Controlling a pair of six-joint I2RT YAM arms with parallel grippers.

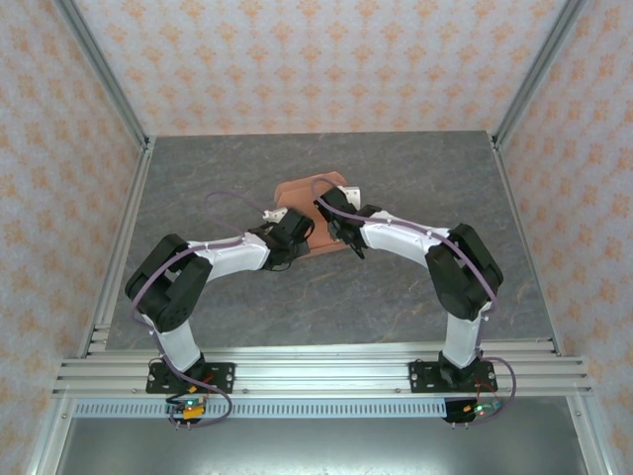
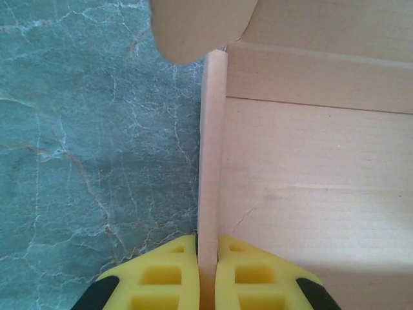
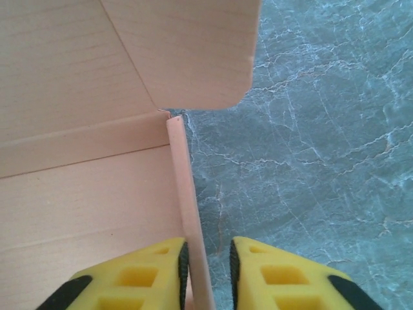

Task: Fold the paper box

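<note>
A grey marbled table (image 1: 396,297) is enclosed by patterned walls (image 1: 297,59), and an aluminium rail (image 1: 316,376) runs along its near edge. From that rail the left arm (image 1: 223,257) and the right arm (image 1: 420,237) bend inward and meet near the middle of the table. There the salmon-orange paper box (image 1: 309,193) lies partly folded on the surface, its base flat, with both wrists over its near part. In the left wrist view, the box (image 2: 310,161) shows its left side wall (image 2: 211,161) standing upright at the edge of the base. The left gripper (image 2: 206,261) is clamped on that wall, its yellow fingers (image 2: 161,274) pressed against both faces. In the right wrist view, the box (image 3: 84,187) has its right side wall (image 3: 187,194) raised too. The right gripper (image 3: 208,271) straddles it with its jaws apart: the inner finger (image 3: 148,271) touches the card, while the outer one stands just clear.
</note>
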